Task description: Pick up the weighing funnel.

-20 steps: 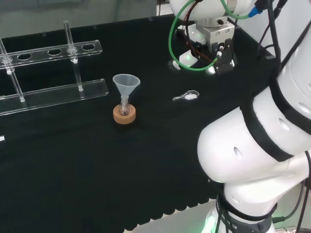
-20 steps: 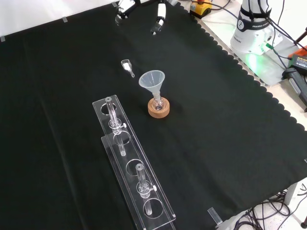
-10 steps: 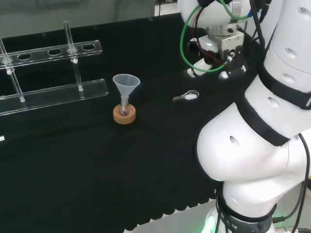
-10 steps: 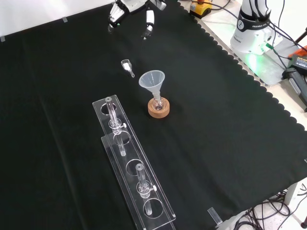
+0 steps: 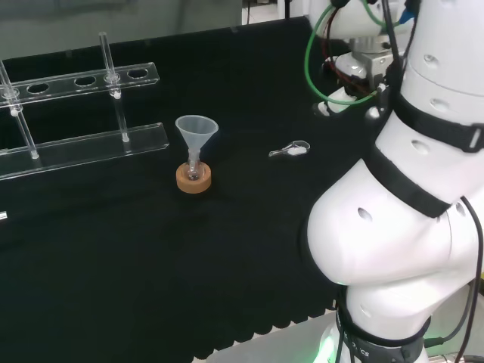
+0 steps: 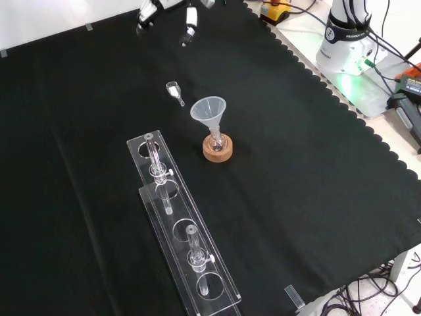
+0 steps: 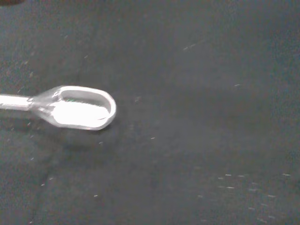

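Weighing funnel: flat on the table, near the funnel, nothing touching it
Hand: hovering well apart from it, fingers spread and straight, holding nothing
Progress: no grasp yet, so reach, pinch and lift are all left

Bright, even room light from overhead. The black cloth soaks it up, with hardly any shadows. In the wrist view the weighing funnel glares white. Front view: green glow beside the arm's base, at two o'clock.
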`<action>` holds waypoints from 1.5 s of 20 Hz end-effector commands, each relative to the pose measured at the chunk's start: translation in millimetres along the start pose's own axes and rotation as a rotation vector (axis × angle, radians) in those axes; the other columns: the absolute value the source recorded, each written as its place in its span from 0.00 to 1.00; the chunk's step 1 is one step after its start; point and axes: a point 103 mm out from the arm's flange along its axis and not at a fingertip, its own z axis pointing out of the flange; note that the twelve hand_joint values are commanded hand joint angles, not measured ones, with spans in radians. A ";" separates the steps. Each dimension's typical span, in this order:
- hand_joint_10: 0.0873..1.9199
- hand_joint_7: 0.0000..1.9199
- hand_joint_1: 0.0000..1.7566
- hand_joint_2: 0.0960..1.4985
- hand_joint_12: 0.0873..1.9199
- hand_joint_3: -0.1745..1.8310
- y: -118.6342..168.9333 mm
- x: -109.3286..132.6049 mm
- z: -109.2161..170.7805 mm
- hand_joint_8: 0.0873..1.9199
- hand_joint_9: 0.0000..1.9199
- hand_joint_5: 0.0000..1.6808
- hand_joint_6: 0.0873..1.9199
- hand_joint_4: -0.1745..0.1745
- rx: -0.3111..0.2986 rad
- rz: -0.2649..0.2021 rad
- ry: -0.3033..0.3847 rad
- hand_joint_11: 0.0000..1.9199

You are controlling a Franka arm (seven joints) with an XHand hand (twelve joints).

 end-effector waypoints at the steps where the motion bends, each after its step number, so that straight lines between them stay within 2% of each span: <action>1: 0.34 0.15 0.35 0.32 0.67 0.34 48.5 48.6 33.9 0.39 0.30 0.24 0.00 0.17 0.055 -0.149 -0.011 0.33; 9: 0.34 0.15 0.35 0.32 0.67 0.34 45.5 42.6 62.0 0.39 0.30 0.25 0.00 0.17 0.116 -0.146 -0.007 0.33; 13: 0.35 0.15 0.35 0.32 0.67 0.34 37.4 47.3 81.3 0.39 0.29 0.25 0.00 0.16 0.139 -0.149 -0.025 0.32; 30: 0.35 0.19 0.34 0.33 0.67 0.34 32.9 52.3 108.6 0.40 0.30 0.30 0.00 0.14 0.174 -0.153 0.000 0.32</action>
